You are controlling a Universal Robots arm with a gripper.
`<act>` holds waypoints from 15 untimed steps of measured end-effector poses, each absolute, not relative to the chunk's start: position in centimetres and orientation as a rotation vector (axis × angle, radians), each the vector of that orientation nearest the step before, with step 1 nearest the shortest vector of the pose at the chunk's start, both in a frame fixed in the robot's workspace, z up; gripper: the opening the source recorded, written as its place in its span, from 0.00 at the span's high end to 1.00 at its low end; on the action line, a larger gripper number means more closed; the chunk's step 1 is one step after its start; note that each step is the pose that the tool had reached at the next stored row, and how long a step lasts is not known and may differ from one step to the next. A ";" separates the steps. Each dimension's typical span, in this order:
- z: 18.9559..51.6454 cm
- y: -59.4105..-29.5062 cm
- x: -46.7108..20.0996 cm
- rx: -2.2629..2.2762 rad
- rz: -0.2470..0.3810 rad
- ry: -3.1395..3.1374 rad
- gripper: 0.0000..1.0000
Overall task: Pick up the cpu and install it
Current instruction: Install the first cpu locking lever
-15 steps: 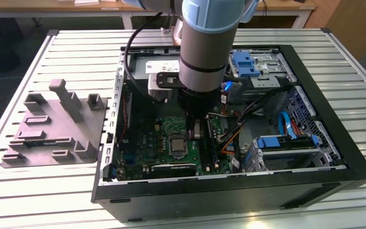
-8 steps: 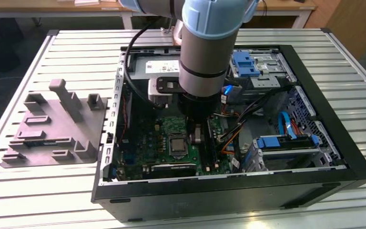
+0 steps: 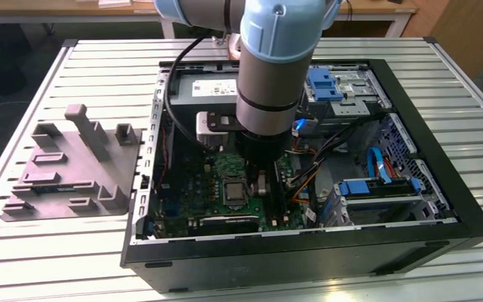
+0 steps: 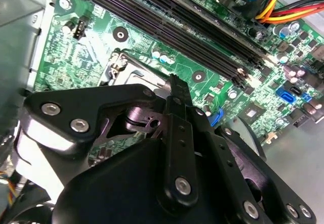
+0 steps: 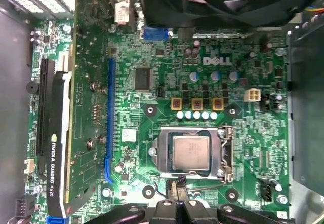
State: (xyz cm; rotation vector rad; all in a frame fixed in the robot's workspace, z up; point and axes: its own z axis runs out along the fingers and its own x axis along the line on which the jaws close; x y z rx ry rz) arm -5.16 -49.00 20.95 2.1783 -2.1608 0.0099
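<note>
The cpu point(image 5: 190, 151) sits in its socket frame point(image 5: 192, 153): light, stiff, fragile (grip edges); fingers point(image 5: 174, 189) together, empty.

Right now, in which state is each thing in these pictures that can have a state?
cpu: seated flat in its socket, metal top showing.
socket frame: closed around the cpu.
gripper: fingers shut, empty, beside the socket.
computer case: lying on its side, side panel off, motherboard exposed.
graphics card: plugged into its slot.
grey fixture block: on the table beside the case.
</note>
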 end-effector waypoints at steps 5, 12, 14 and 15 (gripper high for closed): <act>20.6 -49.3 -5.2 2.200 0.011 -2.138 0.89; 19.9 -49.4 -5.2 2.230 0.013 -2.107 0.89; 19.7 -49.4 -5.2 2.238 0.013 -2.099 0.89; 19.7 -49.4 -5.2 2.242 0.014 -2.095 0.89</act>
